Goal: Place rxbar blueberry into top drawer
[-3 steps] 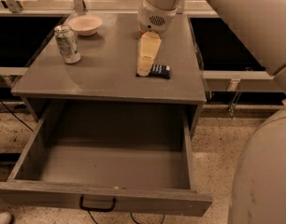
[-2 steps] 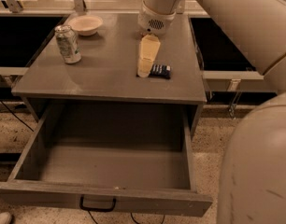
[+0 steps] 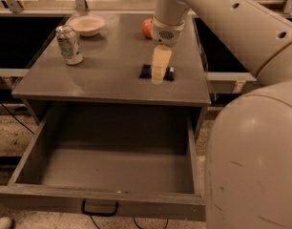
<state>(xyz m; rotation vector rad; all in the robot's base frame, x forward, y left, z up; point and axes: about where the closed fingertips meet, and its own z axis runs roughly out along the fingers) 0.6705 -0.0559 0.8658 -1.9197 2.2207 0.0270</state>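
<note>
The rxbar blueberry (image 3: 146, 71) is a dark flat bar lying on the grey cabinet top (image 3: 108, 66), right of centre. My gripper (image 3: 157, 76) hangs from the cream arm and reaches down over the middle of the bar, so only the bar's two dark ends show. The top drawer (image 3: 36, 154) is pulled out wide below the cabinet top, and nothing lies in it. Its black handle (image 3: 99, 208) is at the middle of the front panel.
A silver-green can (image 3: 69, 44) stands at the left of the cabinet top. A pale bowl (image 3: 87, 25) sits at the back left and a red apple (image 3: 147, 27) at the back, just behind my arm. My own large body (image 3: 251, 166) fills the right foreground.
My gripper has shifted a little to the right and down, from beside the bar's left end to over its middle. The apple now shows behind the arm.
</note>
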